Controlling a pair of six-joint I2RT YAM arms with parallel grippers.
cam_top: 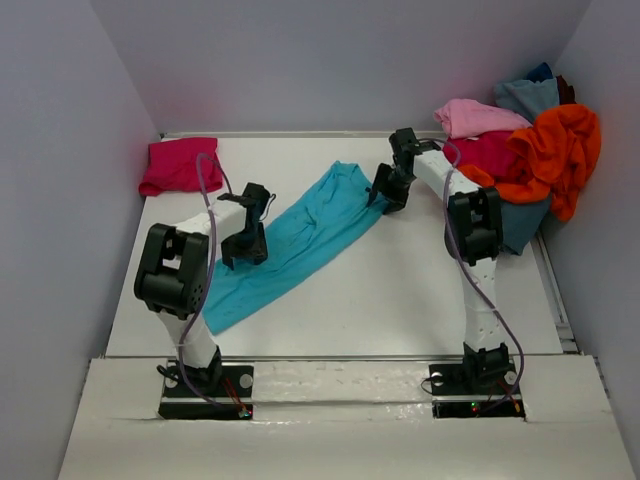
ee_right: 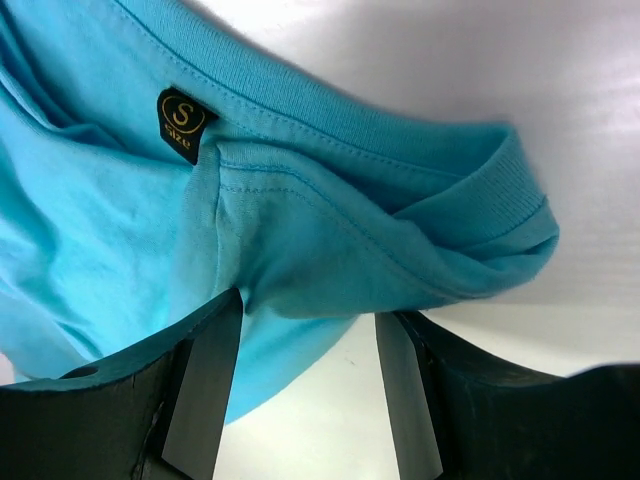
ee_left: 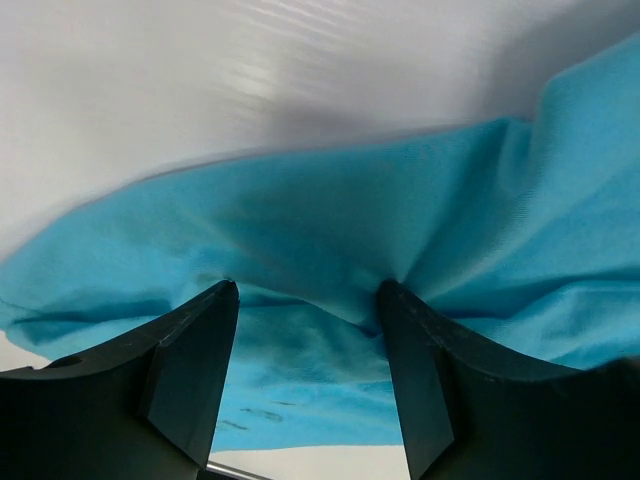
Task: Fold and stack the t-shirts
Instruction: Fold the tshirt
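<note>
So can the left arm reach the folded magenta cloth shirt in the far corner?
Probably yes. Only white table lies between the left arm's fingers and that magenta shirt, though they sit around the turquoise cloth shirt now.

On my feed I see a white table [cam_top: 400,300] with a pale metal strip [cam_top: 300,134] along its far edge and a thin rail [cam_top: 558,300] down its right side. Plain grey-lavender walls close it in: a left wall [cam_top: 60,200], a back wall [cam_top: 340,60] and a right wall [cam_top: 612,260]. Nearest me, a white board [cam_top: 340,445] spans the table's front edge.
</note>
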